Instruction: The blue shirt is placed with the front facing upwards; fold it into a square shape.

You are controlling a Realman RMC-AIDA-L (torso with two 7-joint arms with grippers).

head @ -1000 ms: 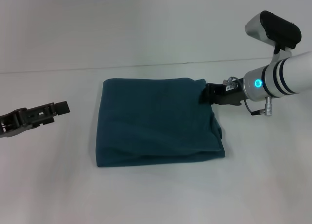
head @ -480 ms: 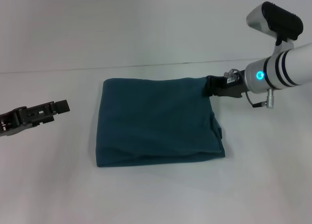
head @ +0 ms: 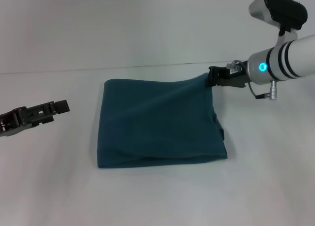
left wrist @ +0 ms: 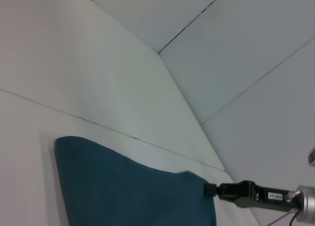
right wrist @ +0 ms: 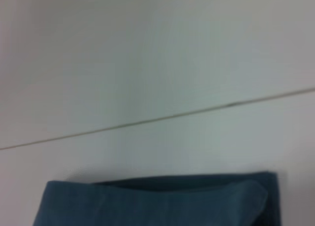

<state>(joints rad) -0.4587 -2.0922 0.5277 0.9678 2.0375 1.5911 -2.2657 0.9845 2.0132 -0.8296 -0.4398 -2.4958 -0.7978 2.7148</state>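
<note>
The blue shirt [head: 160,123] lies folded into a rough square on the white table, with no lettering showing. My right gripper [head: 211,78] is shut on its far right corner and holds that corner lifted off the table, so a ridge of cloth runs from the corner down across the fold. The same corner and gripper [left wrist: 212,189] show in the left wrist view, and the shirt's folded edge [right wrist: 162,199] fills the bottom of the right wrist view. My left gripper [head: 58,108] hovers well to the left of the shirt, apart from it.
The white table [head: 157,196] carries on past a seam [head: 74,70] behind the shirt. Bare tabletop surrounds the shirt on all sides.
My right gripper has risen and moved slightly back, pulling the shirt's far right corner up with it. The left arm has stayed still.
</note>
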